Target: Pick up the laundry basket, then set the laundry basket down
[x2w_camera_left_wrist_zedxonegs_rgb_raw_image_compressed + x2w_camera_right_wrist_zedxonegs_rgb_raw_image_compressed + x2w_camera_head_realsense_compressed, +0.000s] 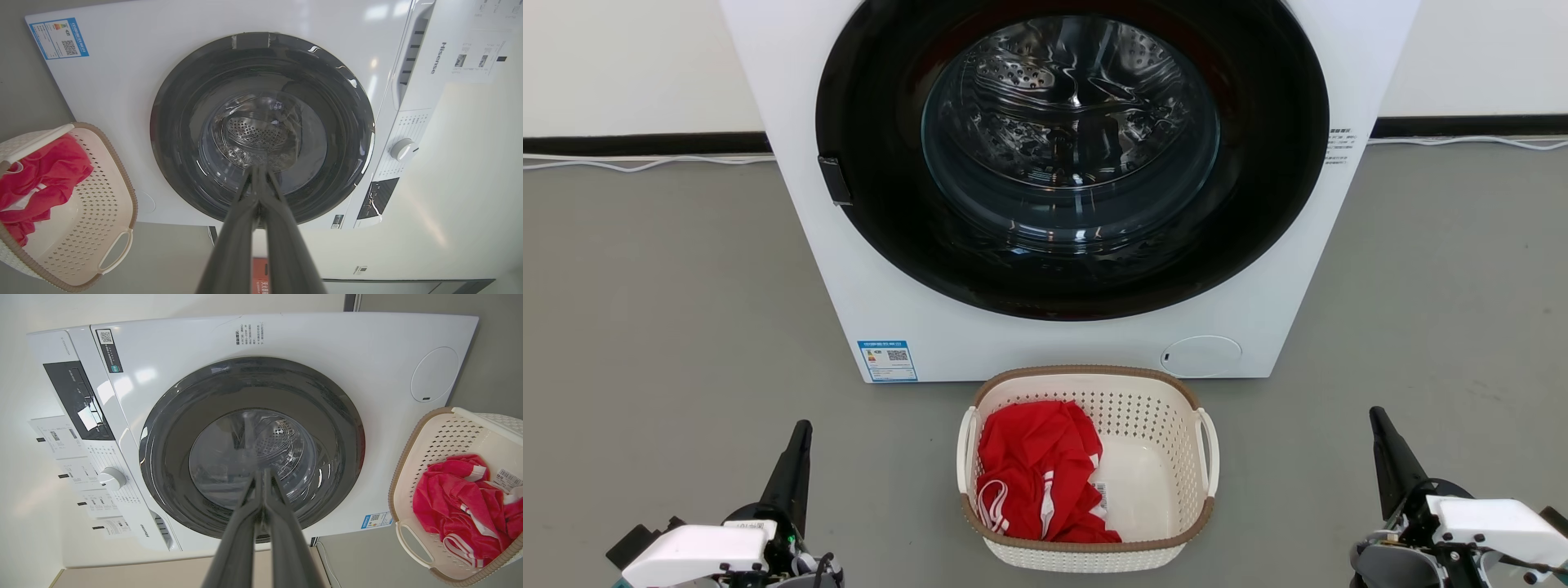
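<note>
The laundry basket is cream-white and perforated, with a brown rim and white loop handles, and stands on the grey floor just in front of the washing machine. A red garment lies inside it. The basket sits at the left wrist view's left edge and the basket at the right wrist view's right edge. My left gripper hovers to the basket's left, shut and empty. To the basket's right, my right gripper is likewise shut with nothing in it. Both point toward the machine, well apart from the basket.
The white washing machine with its dark round door stands right behind the basket. Grey floor spreads on both sides. Cables run along the wall base at the back.
</note>
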Robot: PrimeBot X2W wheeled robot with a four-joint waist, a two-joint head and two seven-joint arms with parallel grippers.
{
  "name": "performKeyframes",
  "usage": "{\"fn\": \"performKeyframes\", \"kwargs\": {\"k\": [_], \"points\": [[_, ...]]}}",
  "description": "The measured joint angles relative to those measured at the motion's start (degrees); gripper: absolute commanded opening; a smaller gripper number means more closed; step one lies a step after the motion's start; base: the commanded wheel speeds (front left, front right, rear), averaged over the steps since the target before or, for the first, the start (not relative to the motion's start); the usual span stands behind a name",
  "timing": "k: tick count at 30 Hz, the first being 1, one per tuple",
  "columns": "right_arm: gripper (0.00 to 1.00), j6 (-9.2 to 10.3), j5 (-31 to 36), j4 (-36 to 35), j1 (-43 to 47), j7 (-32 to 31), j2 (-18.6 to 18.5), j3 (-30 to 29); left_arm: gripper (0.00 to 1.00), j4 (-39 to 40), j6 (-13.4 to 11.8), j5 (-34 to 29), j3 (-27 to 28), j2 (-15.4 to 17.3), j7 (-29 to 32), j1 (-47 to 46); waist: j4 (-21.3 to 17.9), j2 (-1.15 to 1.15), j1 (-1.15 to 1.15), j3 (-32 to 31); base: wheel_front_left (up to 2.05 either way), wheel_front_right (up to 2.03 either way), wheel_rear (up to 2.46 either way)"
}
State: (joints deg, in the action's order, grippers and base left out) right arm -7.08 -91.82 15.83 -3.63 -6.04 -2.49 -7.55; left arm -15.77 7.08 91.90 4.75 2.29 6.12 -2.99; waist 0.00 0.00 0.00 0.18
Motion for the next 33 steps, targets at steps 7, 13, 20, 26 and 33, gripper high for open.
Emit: {"fn": "performKeyframes", "kwargs": {"k": [7, 13, 20, 26, 33], "points": [[0.00, 0.00, 0.00, 0.00, -0.01, 0.00, 0.00, 0.00, 0.00, 0.01, 0.00, 0.00, 0.00, 0.00, 0.00, 0.00, 0.00, 0.00, 0.00, 0.00, 0.00, 0.00, 0.00], [0.00, 0.00, 0.00, 0.00, -0.01, 0.00, 0.00, 0.00, 0.00, 0.01, 0.00, 0.00, 0.00, 0.00, 0.00, 0.00, 0.00, 0.00, 0.00, 0.00, 0.00, 0.00, 0.00], [0.00, 0.00, 0.00, 0.00, -0.01, 0.00, 0.00, 0.00, 0.00, 0.01, 0.00, 0.00, 0.00, 0.00, 0.00, 0.00, 0.00, 0.00, 0.00, 0.00, 0.00, 0.00, 0.00], [0.00, 0.00, 0.00, 0.00, -0.01, 0.00, 0.00, 0.00, 0.00, 0.02, 0.00, 0.00, 0.00, 0.00, 0.00, 0.00, 0.00, 0.00, 0.00, 0.00, 0.00, 0.00, 0.00], [0.00, 0.00, 0.00, 0.00, -0.01, 0.00, 0.00, 0.00, 0.00, 0.02, 0.00, 0.00, 0.00, 0.00, 0.00, 0.00, 0.00, 0.00, 0.00, 0.00, 0.00, 0.00, 0.00]]}}
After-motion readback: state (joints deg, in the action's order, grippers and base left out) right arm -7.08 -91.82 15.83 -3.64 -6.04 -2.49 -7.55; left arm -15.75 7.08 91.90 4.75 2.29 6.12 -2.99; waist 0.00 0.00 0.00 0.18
